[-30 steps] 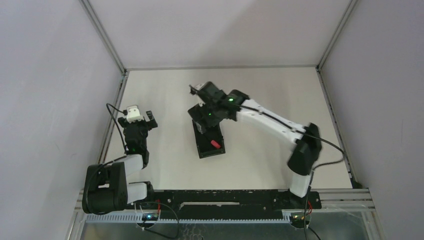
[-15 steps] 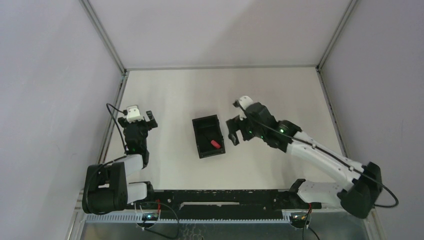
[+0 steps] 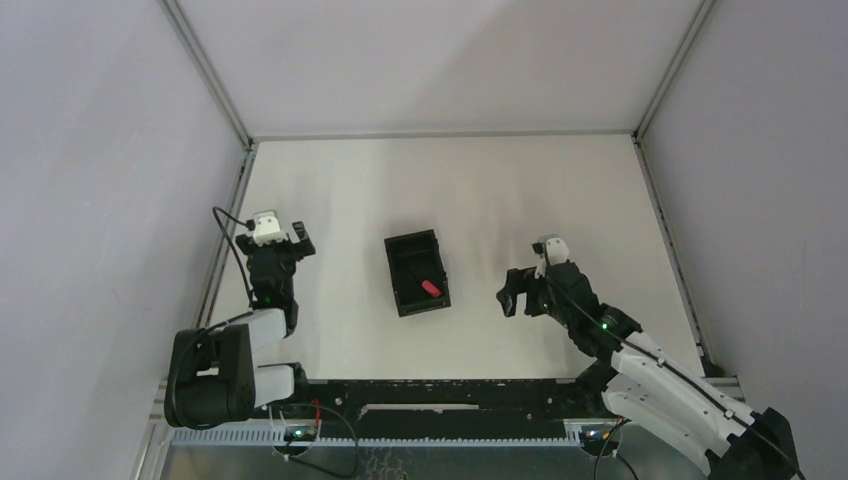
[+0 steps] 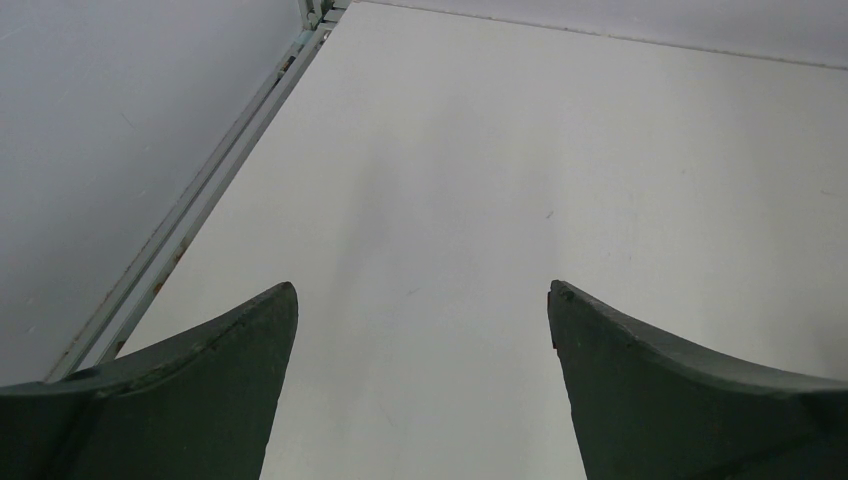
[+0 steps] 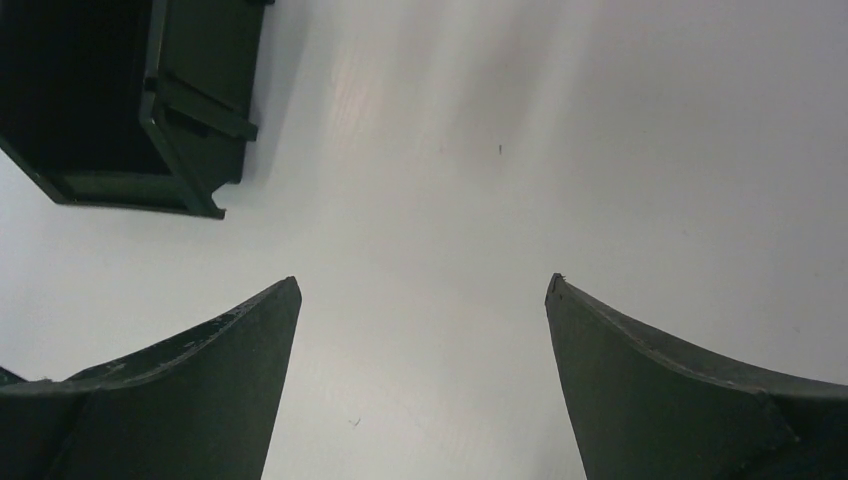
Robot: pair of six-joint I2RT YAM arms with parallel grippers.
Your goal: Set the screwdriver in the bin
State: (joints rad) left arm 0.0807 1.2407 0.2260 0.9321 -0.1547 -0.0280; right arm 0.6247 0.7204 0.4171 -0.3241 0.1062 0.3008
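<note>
worktop (image 3: 450, 190) white | bin (image 3: 412, 252) centre of top view | right end effector (image 5: 422, 280) lower right of bin, fingers apart | left end effector (image 4: 422, 285) left side, fingers apart | screwdriver (image 3: 431, 289) lying inside bin, lower half

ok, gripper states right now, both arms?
Left gripper: open, holding nothing.
Right gripper: open, holding nothing.

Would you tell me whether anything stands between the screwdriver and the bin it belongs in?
Nothing visible does: the screwdriver already lies inside the bin, in its near part.
</note>
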